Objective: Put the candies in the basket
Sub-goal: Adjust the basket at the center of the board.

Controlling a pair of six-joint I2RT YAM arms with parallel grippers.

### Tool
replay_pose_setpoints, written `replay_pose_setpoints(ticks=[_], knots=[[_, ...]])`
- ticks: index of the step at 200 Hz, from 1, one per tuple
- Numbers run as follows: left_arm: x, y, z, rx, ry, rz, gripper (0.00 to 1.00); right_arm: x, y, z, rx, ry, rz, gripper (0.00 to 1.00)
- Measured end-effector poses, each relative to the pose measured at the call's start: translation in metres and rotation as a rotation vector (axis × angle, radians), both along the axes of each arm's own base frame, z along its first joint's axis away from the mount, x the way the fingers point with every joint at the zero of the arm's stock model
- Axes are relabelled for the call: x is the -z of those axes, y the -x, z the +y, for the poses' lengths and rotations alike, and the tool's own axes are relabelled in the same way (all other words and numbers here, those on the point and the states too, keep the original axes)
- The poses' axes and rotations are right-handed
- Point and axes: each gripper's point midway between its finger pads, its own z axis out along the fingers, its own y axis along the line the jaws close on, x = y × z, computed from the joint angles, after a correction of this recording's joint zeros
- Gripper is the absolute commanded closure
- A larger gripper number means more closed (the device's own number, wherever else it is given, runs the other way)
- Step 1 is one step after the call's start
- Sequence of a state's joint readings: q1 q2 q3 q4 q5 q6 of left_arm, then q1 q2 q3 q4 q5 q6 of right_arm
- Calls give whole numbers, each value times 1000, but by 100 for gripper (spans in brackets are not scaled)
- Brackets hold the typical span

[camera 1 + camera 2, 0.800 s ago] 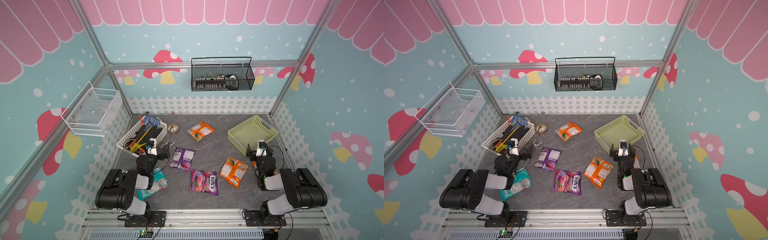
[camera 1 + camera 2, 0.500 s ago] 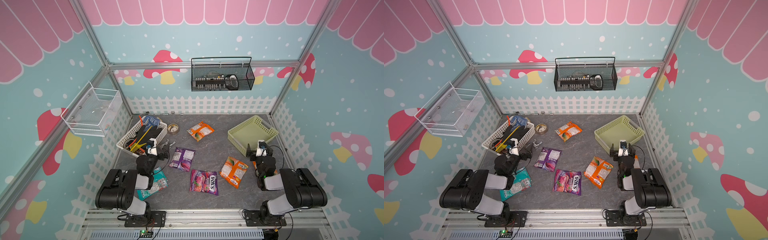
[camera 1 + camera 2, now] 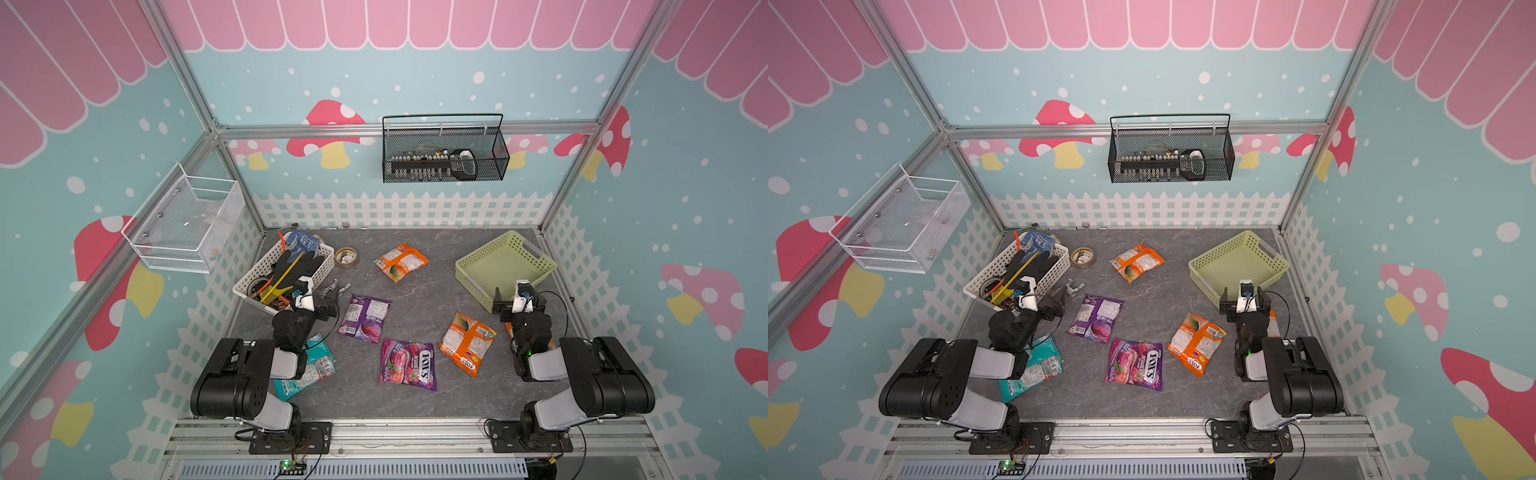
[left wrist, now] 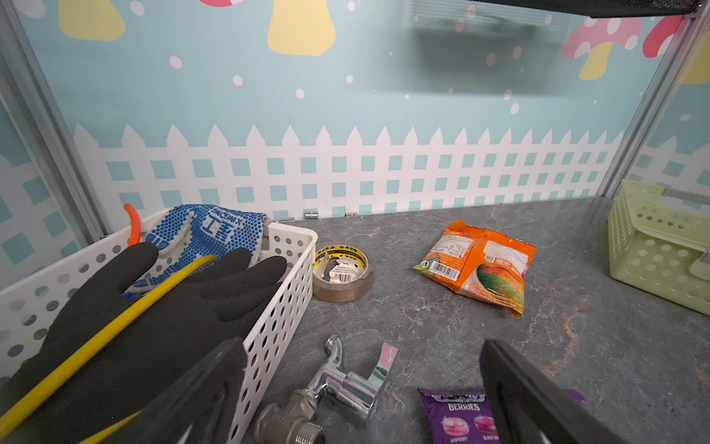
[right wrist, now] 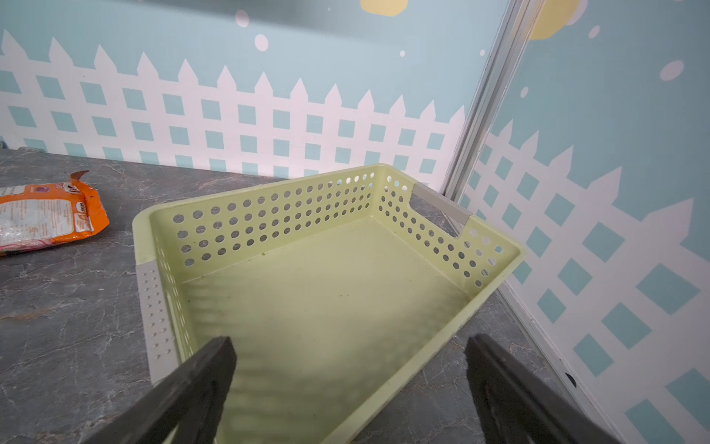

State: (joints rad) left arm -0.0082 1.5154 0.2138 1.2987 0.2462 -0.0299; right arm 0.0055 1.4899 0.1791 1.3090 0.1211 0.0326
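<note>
The empty pale yellow-green basket (image 3: 498, 266) (image 5: 307, 292) stands at the back right. Candies lie on the grey floor: an orange bag (image 3: 401, 262) (image 4: 480, 265) at the back, a purple bag (image 3: 365, 318) (image 4: 457, 415), the purple FOX'S bag (image 3: 409, 363) and a second orange bag (image 3: 467, 343). A teal bag (image 3: 309, 370) is partly under the left arm. A sliver of a third orange bag (image 3: 508, 330) shows beside the right arm. My left gripper (image 3: 328, 309) (image 4: 359, 344) is open over a metal tap, holding nothing. My right gripper (image 3: 517, 305) (image 5: 349, 342) is open at the basket's near corner.
A white tool basket (image 3: 324, 266) with gloves and tools sits at the back left, a tape roll (image 3: 345, 257) beside it. A chrome tap (image 4: 338, 388) lies by the left gripper. Wire baskets hang on the back wall (image 3: 444, 162) and the left wall (image 3: 183, 224).
</note>
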Motion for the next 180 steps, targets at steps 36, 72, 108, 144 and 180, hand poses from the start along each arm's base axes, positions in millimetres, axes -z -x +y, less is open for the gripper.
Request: replay_pose_setpoints(ticks=[36,72,108,144,180], knots=[[-24,3,7,-58,25,3,1,-50,9,-6,38,-36,-96,0],[-129,-1,13,-82,174,-118,1,-126,-15,-1,8,-172,-136,0],[-216,-7,18,-89,383,-81,1,-191,-44,33,-180,-280,-56,0],[-203,-2,5,27,506,112,1,-171,-49,53,-267,-398,126,1],[-136,7,-26,211,596,416,4,-104,-57,67,-322,-489,387,1]])
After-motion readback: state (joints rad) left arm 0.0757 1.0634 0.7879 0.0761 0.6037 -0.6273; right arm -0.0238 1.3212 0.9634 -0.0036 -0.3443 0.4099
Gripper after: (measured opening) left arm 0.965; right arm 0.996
